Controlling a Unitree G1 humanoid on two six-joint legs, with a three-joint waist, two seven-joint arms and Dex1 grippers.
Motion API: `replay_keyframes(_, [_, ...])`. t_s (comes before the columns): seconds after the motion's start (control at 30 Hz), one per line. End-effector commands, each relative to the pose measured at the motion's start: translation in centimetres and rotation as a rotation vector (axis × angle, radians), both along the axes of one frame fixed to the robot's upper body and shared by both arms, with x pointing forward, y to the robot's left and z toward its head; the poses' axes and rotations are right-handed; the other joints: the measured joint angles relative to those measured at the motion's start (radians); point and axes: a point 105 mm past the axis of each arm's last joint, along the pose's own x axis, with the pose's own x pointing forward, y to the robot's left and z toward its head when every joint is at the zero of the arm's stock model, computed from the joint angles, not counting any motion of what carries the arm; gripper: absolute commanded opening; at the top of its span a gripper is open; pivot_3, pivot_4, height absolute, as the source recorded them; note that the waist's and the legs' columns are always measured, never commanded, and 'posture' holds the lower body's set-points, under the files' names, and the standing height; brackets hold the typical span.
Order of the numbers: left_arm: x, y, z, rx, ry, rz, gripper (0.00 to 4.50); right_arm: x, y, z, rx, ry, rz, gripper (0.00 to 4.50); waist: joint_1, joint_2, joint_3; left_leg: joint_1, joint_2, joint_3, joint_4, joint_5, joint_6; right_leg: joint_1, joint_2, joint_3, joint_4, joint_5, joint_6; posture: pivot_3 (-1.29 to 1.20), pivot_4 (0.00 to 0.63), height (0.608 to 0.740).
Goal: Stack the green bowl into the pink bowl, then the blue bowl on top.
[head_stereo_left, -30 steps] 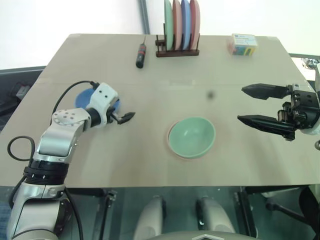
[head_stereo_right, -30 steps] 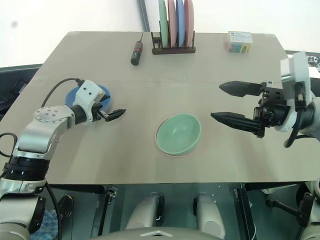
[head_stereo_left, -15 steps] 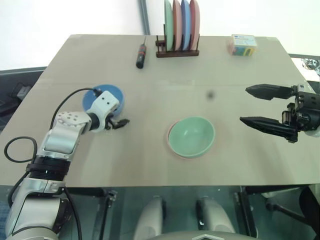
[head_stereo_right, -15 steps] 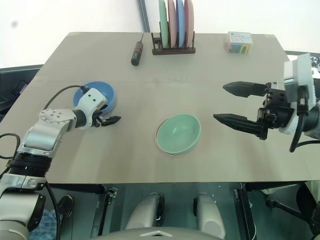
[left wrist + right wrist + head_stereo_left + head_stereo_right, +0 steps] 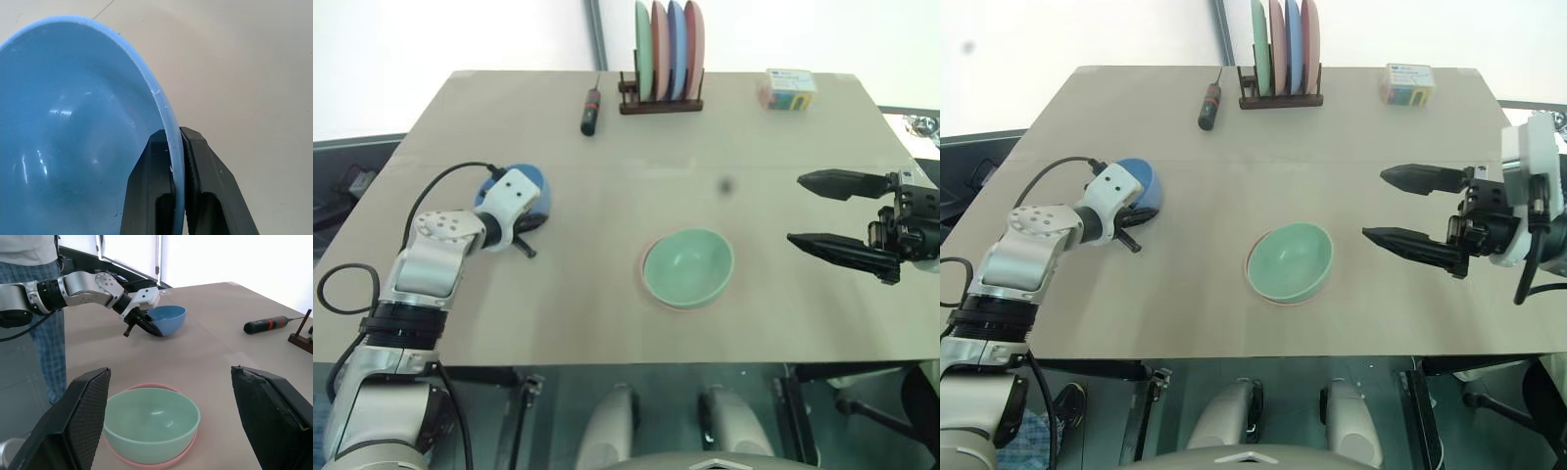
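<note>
Tabletop (image 5: 607, 294): a broad tan surface, carrying everything here.
Plate rack (image 5: 661, 98): standing at the far edge, holding green, pink and blue plates on edge; well apart from the work and no part of it.
Green bowl (image 5: 688, 266): sitting near the middle of the tabletop, a little to the near side, already nested in the pink bowl.
Pink bowl (image 5: 146, 461): lying under the green bowl, only its rim peeping out around the bottom.
Blue bowl (image 5: 73, 122): resting at the left of the tabletop, well apart from the stack; it looks tilted, its near rim being pinched.
Left pincer (image 5: 173, 166): clamping the blue bowl's rim, one black finger inside the wall and one outside, jaws narrow on the thin plastic.
Right pincer (image 5: 827, 211): hanging wide and empty at the right, clear of the stack.
Screwdriver (image 5: 590, 108): lying at the far side, left of the rack, out of the way.
Small box (image 5: 788, 86): sitting at the far right corner.
Step in hand: judging by the layout, the first half is done and the blue bowl is being picked up.
Doing it well: lifting straight up before travelling right, so the bowl is not dragging; keeping the rim grip firm, since the bowl will be hanging from one edge; levelling it over the green bowl's centre and lowering until it seats before letting go.
Risk: a one-sided rim grip may be letting the bowl swing or slip.
</note>
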Motion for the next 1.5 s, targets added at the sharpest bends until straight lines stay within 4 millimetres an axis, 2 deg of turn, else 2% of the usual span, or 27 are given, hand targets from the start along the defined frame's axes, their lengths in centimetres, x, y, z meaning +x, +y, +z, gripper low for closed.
replay_keyframes(0.03, [-0.1,-4.7,2.1,0.060,-0.130,-0.240,0.04,-0.3,0.1,0.6,-0.001,-0.039,0.013,4.12,0.005,-0.001,0.001,-0.001,0.000,-0.001,0.002,0.000,0.000,0.000,0.000,-0.001,0.000,0.000,0.000,0.00,0.150,0.740])
replay_keyframes(0.2, [-2.0,-9.4,3.5,0.115,-0.189,-0.528,0.04,-0.3,0.2,0.5,0.001,-0.039,0.017,4.12,0.004,-0.003,0.002,-0.004,0.000,-0.001,0.005,0.000,0.000,0.000,0.000,-0.001,-0.001,0.001,0.001,0.00,0.150,0.740])
replay_keyframes(0.27, [-2.8,-11.8,4.9,0.129,-0.269,-0.650,0.04,-0.2,0.2,0.4,0.001,-0.036,0.018,4.12,0.002,-0.003,0.002,-0.003,0.000,-0.001,0.005,0.000,0.000,0.000,0.000,-0.001,-0.001,0.001,0.001,0.00,0.150,0.740])
replay_keyframes(0.4, [-6.2,-16.3,7.0,0.108,-0.383,-0.950,0.04,0.0,0.2,0.1,-0.006,-0.030,0.012,4.12,0.001,-0.003,0.002,-0.003,0.000,0.000,0.006,0.000,0.001,0.000,0.000,0.000,0.000,0.001,0.001,0.00,0.150,0.740])
replay_keyframes(0.5, [-9.3,-17.9,6.7,0.145,-0.407,-1.194,0.04,0.0,0.3,0.1,-0.006,-0.031,0.015,4.12,-0.003,-0.003,0.002,-0.003,0.000,0.001,0.006,0.000,0.001,0.000,0.000,0.001,0.000,0.001,0.001,0.00,0.150,0.740])
replay_keyframes(0.57, [-10.5,-18.0,6.0,0.142,-0.363,-1.289,0.04,0.0,0.3,0.1,-0.006,-0.031,0.014,4.12,-0.005,-0.003,0.002,-0.002,0.000,0.001,0.006,0.000,0.001,0.000,0.001,0.001,0.000,0.001,0.001,0.00,0.150,0.740])
replay_keyframes(0.73, [-11.6,-17.8,5.1,0.137,-0.323,-1.385,0.04,-0.2,0.3,0.1,-0.007,-0.031,0.009,4.12,-0.002,-0.003,0.002,-0.002,0.001,0.001,0.007,0.000,0.001,0.000,0.001,0.001,0.000,0.000,0.001,0.00,0.150,0.740])
replay_keyframes(0.8, [-11.5,-17.6,4.9,0.127,-0.306,-1.373,0.85,-0.2,0.2,0.1,-0.009,-0.031,0.006,4.12,-0.002,-0.003,0.002,-0.003,0.001,0.001,0.008,0.000,0.001,0.001,0.001,0.001,0.000,0.001,0.001,0.00,0.150,0.740])
replay_keyframes(0.87, [-11.0,-17.5,5.0,0.130,-0.312,-1.350,1.27,-0.2,0.2,0.1,-0.012,-0.030,0.004,4.12,-0.001,-0.003,0.002,-0.003,0.001,0.001,0.009,0.000,0.001,0.001,0.001,0.001,0.000,0.001,0.001,0.00,0.150,0.740])
replay_keyframes(0.9, [-10.9,-17.5,5.0,0.132,-0.320,-1.344,1.84,-0.2,0.2,0.1,-0.012,-0.029,0.003,4.12,-0.001,-0.003,0.002,-0.003,0.001,0.001,0.009,0.000,0.001,0.001,0.001,0.001,0.000,0.001,0.001,0.00,0.150,0.740])
replay_keyframes(0.97, [-10.0,-17.7,5.8,0.112,-0.385,-1.294,2.66,-0.2,0.1,0.1,-0.013,-0.028,0.001,4.12,-0.001,-0.003,0.002,-0.003,0.001,0.001,0.009,0.000,0.001,0.001,0.001,0.001,0.000,0.001,0.002,0.00,0.150,0.740])
replay_keyframes(1.03, [-8.9,-17.4,6.5,0.034,-0.356,-1.181,3.34,-0.1,0.0,-0.1,-0.013,-0.019,-0.008,4.12,-0.001,-0.003,0.002,-0.003,0.001,0.001,0.009,0.000,0.001,0.001,0.001,0.001,0.000,0.001,0.002,0.00,0.150,0.740])
replay_keyframes(1.1, [-7.8,-16.7,7.5,-0.089,-0.331,-1.062,4.31,-0.2,-0.3,-0.6,-0.017,0.005,-0.015,4.12,-0.001,-0.003,0.002,-0.003,0.001,0.001,0.009,0.000,0.001,0.001,0.001,0.001,0.000,0.001,0.002,0.00,0.150,0.740])
replay_keyframes(1.13, [-7.5,-16.1,7.6,-0.139,-0.305,-1.025,4.44,-0.1,-0.6,-1.0,-0.022,0.018,-0.025,4.12,-0.002,-0.003,0.002,-0.002,0.001,0.000,0.009,0.000,0.001,0.001,0.002,0.001,0.001,0.001,0.002,0.00,0.150,0.740])
replay_keyframes(1.23, [-7.0,-14.4,7.4,-0.257,-0.223,-0.928,4.44,-0.1,-1.5,-1.9,-0.022,0.044,-0.052,4.12,-0.003,-0.003,0.002,-0.002,0.001,0.000,0.009,-0.001,0.001,0.001,0.002,0.001,0.001,0.001,0.002,0.00,0.150,0.740])
replay_keyframes(1.3, [-6.6,-12.5,6.8,-0.344,-0.182,-0.821,4.44,0.2,-2.9,-2.6,0.010,0.070,-0.113,4.12,-0.004,-0.003,0.002,-0.002,0.001,0.001,0.009,-0.001,0.001,0.001,0.002,0.002,0.001,0.001,0.002,0.00,0.150,0.740])
replay_keyframes(1.4, [-6.4,-9.8,5.0,-0.424,-0.134,-0.680,4.44,0.6,-5.2,-4.1,0.041,0.066,-0.197,4.12,-0.003,-0.003,0.002,-0.002,0.001,0.000,0.009,-0.001,0.001,0.001,0.002,0.001,0.001,0.001,0.002,0.00,0.150,0.740])
replay_keyframes(1.5, [-7.4,-7.6,2.5,-0.479,-0.080,-0.581,4.44,0.7,-6.9,-5.5,0.079,0.090,-0.241,4.12,-0.003,-0.003,0.002,-0.001,0.001,0.001,0.009,-0.001,0.001,0.001,0.002,0.002,0.001,0.001,0.002,0.00,0.150,0.740])
